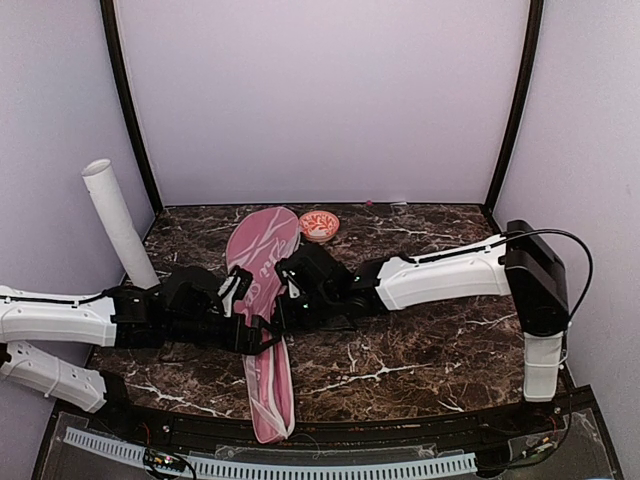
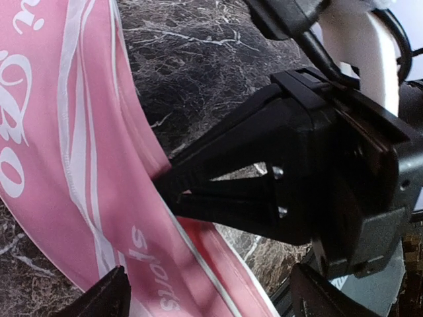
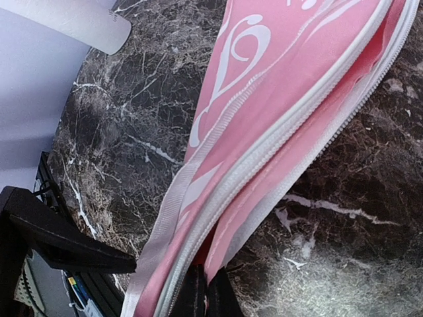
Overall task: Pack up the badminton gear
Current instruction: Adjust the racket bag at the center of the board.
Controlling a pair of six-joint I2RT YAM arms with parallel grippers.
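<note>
Pink racket cover (image 1: pixel 266 262) lies lengthwise on the dark marble worktop (image 1: pixel 420 350), broad end toward the back wall, narrow end at the near edge. Right tool (image 3: pixel 205 294) is clamped on the cover's white zip edge on its right side, mid-length. Left tool (image 2: pixel 213 290) is spread wide and holds nothing: one finger sits over the pink fabric, the other over bare marble, with the cover's edge between them. The right tool's black body sits just to the right of the left tool, and both arms crowd over the cover's middle. Long white tube (image 1: pixel 118 222) stands tilted at the back-left, its foot just behind the left arm, apart from the cover. Small red-and-white bowl (image 1: pixel 319 226) sits just beside the cover's broad end, to its right; contact cannot be told.
</note>
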